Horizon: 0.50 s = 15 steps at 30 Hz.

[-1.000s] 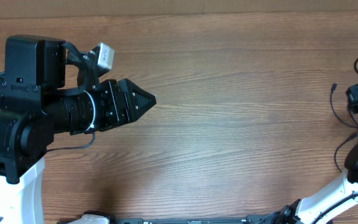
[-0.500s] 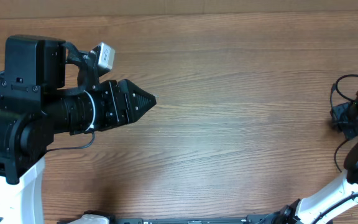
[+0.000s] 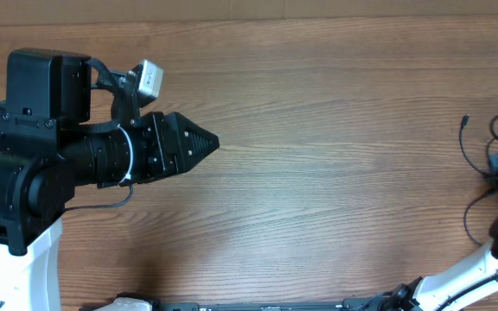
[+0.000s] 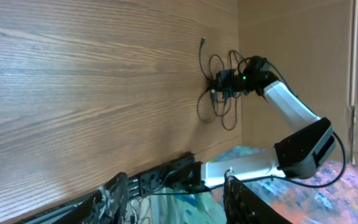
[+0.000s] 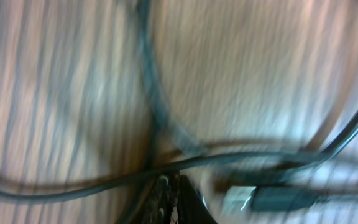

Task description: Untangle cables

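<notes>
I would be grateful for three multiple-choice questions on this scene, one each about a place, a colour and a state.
1. Where on the table do the cables lie?
A. at its centre
B. near its right edge
C. near its left edge

2. What colour are the cables?
A. black
B. red
C. yellow

3. How do the cables lie?
A. straight and apart
B. wound on a spool
C. looped over one another

Answers:
1 B, the overhead view shows them only at the right edge.
2 A, the left wrist view shows black cords.
3 C, the left wrist view shows crossing loops.
</notes>
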Available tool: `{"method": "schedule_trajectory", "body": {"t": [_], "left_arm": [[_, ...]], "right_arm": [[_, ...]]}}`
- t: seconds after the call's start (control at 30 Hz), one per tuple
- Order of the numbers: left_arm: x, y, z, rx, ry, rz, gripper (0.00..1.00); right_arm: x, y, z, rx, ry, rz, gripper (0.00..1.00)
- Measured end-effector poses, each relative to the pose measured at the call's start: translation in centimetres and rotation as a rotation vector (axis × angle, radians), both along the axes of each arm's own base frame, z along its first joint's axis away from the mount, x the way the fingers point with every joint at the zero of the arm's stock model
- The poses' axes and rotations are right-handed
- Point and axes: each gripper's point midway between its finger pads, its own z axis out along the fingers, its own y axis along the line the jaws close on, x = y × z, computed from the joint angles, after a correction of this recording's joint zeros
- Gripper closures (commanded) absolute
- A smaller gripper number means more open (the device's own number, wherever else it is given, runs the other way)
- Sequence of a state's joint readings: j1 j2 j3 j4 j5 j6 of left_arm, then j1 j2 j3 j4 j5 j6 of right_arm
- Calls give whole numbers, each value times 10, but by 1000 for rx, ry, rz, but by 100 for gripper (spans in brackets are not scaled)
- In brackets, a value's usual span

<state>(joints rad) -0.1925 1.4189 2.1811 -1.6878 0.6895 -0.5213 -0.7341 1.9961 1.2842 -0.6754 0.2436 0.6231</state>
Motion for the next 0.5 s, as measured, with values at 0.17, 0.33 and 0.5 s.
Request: {"method": "schedule_trajectory", "body": {"t": [0.17, 0.33, 0.5], "left_arm": [[-2, -2, 2, -21, 16, 1, 54], [-2, -2, 2, -33, 41, 21, 56], [-2, -3, 2, -41, 54, 30, 51]], "right_arm": [[-19, -47, 7, -83, -46, -50, 96], [-40, -84, 15, -157, -73, -89, 96], [-53, -107, 20, -191, -90, -60, 94]]}}
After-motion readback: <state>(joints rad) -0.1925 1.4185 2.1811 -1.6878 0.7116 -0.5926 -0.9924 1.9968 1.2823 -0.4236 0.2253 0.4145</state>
